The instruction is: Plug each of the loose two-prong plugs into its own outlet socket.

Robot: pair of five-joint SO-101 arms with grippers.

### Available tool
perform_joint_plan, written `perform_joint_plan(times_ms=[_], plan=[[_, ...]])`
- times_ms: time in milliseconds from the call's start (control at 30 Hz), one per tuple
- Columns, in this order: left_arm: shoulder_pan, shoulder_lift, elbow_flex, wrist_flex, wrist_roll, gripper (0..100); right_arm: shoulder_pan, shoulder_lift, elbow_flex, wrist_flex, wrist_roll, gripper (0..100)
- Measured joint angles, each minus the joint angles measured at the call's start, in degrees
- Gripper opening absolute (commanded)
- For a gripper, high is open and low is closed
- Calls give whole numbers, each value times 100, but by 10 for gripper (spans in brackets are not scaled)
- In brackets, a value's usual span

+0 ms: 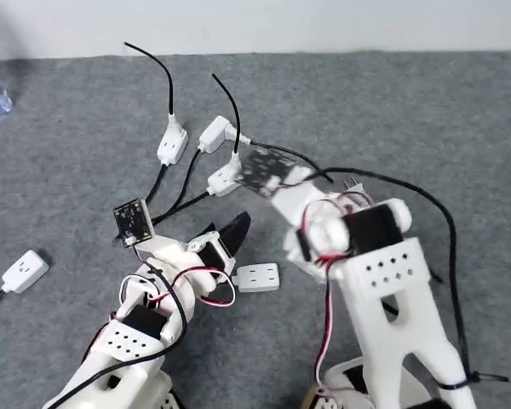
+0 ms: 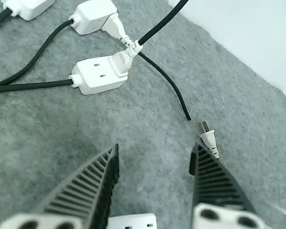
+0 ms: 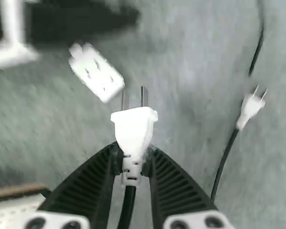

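Over the table, high view: the right gripper sits beside a plugged socket; a free outlet socket lies near the left gripper. Left wrist view: its fingers stand released, and a loose plug lies just beside one. Right wrist view: the fingers grasp a held plug by its rear body, prongs clear. The plug is judged light, rigid and smooth. Grip its flat sides, since the cord may twist it.
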Motion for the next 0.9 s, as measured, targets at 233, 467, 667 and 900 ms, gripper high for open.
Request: perform_joint_plan(times_ms=[233,467,667,900], plan=[[18,0,0,9,0,232,695,0,2057,-1327,615,8],[18,0,0,88,0,232,712,0,3305,-2585,826,8],[18,0,0,132,0,232,1029,0,3877,-3270,932,13],[18,0,0,132,0,232,1108,0,4000,-3385,932,221]])
